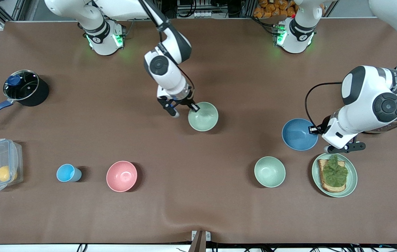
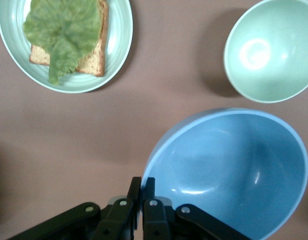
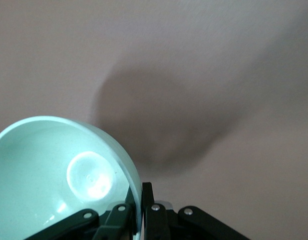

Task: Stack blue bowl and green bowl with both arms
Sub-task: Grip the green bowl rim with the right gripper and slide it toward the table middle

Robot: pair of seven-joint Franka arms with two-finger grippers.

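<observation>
Both bowls look to me like light, stiff, glossy plastic, not fragile but a little slippery. The thin rim is the only good place to take hold, with one finger inside and one outside. A bowl pinched at one edge hangs tilted, so I judge it can swing or slip if I move fast.

In my left wrist view, my left gripper (image 2: 142, 186) sits at the lower middle of the frame. Its fingers are pressed together on the rim of the blue bowl (image 2: 228, 175), which fills the lower right of that frame and leans away from them. In my right wrist view, my right gripper (image 3: 140, 192) is at the lower middle, clamped in the same way on the rim of the green bowl (image 3: 54, 175), in the lower left of that frame.

In the front view, the paler mint bowl (image 1: 269, 171) and the plate with toast and lettuce (image 1: 334, 175) lie in the lower right. The blue bowl (image 1: 299, 134) is just above them, with my left gripper (image 1: 315, 130) at its edge. The green bowl (image 1: 203, 116) is higher, near the centre, with my right gripper (image 1: 195, 107) on its rim. The two bowls are well apart, not yet stacked.
</observation>
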